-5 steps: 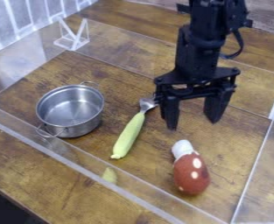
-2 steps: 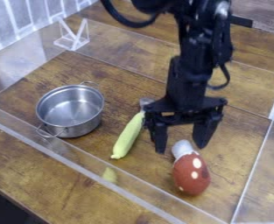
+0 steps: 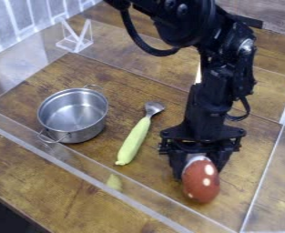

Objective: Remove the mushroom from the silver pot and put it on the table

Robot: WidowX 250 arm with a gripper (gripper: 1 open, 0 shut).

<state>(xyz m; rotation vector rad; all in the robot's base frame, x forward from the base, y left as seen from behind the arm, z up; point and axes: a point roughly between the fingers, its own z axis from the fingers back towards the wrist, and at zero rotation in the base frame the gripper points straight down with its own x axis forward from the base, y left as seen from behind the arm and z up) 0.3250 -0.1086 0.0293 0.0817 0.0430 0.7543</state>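
Observation:
The mushroom [image 3: 199, 180], with a glossy red-brown cap, lies on its side on the wood table [image 3: 59, 173] at the front right. My gripper [image 3: 200, 160] has come down over its stem end, one finger on each side. Whether the fingers [image 3: 173, 151] press on it I cannot tell. The stem is hidden behind the gripper. The silver pot [image 3: 73, 115] stands to the left, apart from the gripper, and its inside looks empty.
A metal-headed utensil with a long yellow-green handle lies between the pot and the gripper. Clear acrylic walls [image 3: 264, 182] border the table in front and at the right. A small clear stand [image 3: 74, 36] sits at the back left.
The arm has moved forward and down from beside the utensil's metal head to the mushroom. Its fingers now straddle the mushroom's stem end.

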